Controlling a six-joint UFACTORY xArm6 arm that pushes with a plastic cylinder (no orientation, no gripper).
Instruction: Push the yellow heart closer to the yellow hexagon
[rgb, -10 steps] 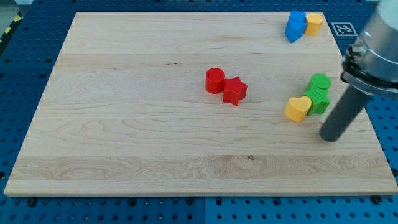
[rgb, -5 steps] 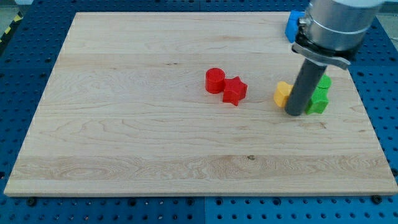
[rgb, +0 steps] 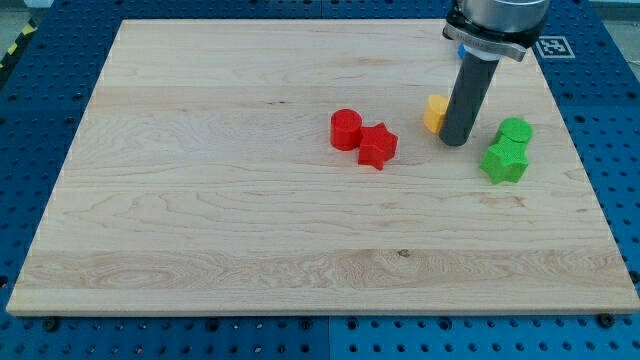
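The yellow heart (rgb: 434, 113) lies right of the board's middle, partly hidden behind my rod. My tip (rgb: 455, 141) rests on the board, touching the heart's right and lower side. The yellow hexagon and the blue block at the view's top right are hidden behind the arm.
A red cylinder (rgb: 346, 129) and a red star (rgb: 377, 146) touch each other near the board's middle. A green cylinder (rgb: 515, 131) and a green star (rgb: 503, 160) sit right of my tip. The wooden board (rgb: 200, 200) ends at the view's right near a blue pegboard.
My tip swept from the lower right up and left, pushing the yellow heart away from the green blocks toward the view's top left. The arm now covers the top right blocks.
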